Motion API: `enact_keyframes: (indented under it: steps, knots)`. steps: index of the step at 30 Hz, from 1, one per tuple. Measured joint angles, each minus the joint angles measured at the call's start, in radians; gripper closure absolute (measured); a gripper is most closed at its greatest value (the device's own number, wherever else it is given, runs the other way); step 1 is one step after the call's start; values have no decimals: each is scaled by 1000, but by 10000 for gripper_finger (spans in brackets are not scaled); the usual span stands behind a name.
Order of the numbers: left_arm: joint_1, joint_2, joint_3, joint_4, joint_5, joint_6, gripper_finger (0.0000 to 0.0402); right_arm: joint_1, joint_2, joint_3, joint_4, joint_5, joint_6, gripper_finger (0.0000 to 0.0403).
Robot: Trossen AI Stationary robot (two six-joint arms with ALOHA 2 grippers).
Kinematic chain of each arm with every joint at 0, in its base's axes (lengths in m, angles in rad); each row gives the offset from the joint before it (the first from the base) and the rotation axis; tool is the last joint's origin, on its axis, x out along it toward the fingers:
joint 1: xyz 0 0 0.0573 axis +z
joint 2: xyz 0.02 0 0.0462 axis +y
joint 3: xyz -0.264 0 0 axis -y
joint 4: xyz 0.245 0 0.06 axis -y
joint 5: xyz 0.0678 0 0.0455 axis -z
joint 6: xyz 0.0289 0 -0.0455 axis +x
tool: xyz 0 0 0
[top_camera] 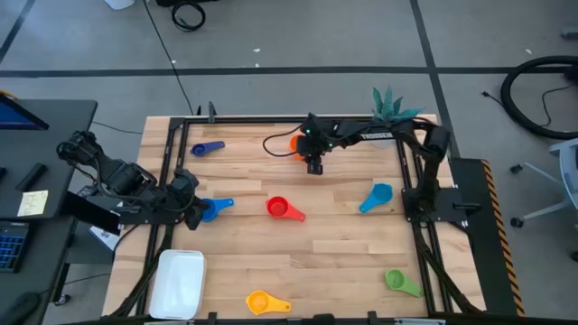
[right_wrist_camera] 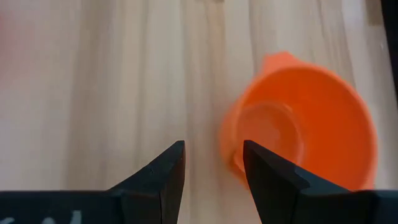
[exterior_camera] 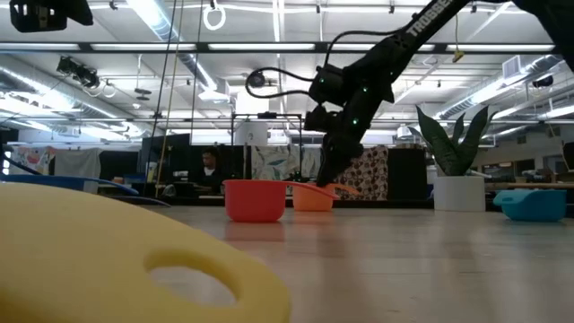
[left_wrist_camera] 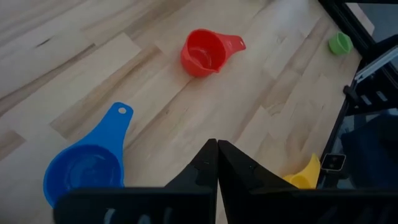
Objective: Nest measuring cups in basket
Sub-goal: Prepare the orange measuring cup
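Several measuring cups lie scattered on the wooden table: dark blue (top_camera: 208, 148), blue (top_camera: 215, 207), red (top_camera: 283, 208), light blue (top_camera: 377, 197), green (top_camera: 400, 282), yellow (top_camera: 264, 302) and orange (top_camera: 294, 143). The white basket (top_camera: 178, 282) stands at the near left corner. My right gripper (right_wrist_camera: 211, 165) is open and slants down just over the orange cup (right_wrist_camera: 305, 124); one finger stands over the cup's side wall, the other over bare wood. My left gripper (left_wrist_camera: 216, 149) is shut with nothing in it and hangs above the table beside the blue cup (left_wrist_camera: 84, 171).
A potted plant (top_camera: 393, 104) stands at the far right corner. A black frame (top_camera: 167, 158) runs round the table's edges. Bare wood lies between the red cup (left_wrist_camera: 205, 53) and the basket. In the low view the yellow cup (exterior_camera: 134, 260) fills the foreground.
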Motion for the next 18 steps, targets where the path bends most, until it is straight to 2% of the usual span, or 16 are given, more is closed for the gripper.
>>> enact_keyframes:
  steps: [4, 11, 18]
  knots:
    - [0, 0, 0, 1, -5, 0, 389, -1, 18, 0, 19, 47, -42, 235]
    - [0, 0, 0, 5, -15, 0, 389, -2, 42, 0, 44, 37, -60, 243]
    - [0, 0, 0, 7, -23, 4, 389, -9, 41, 0, 95, 33, -53, 271]
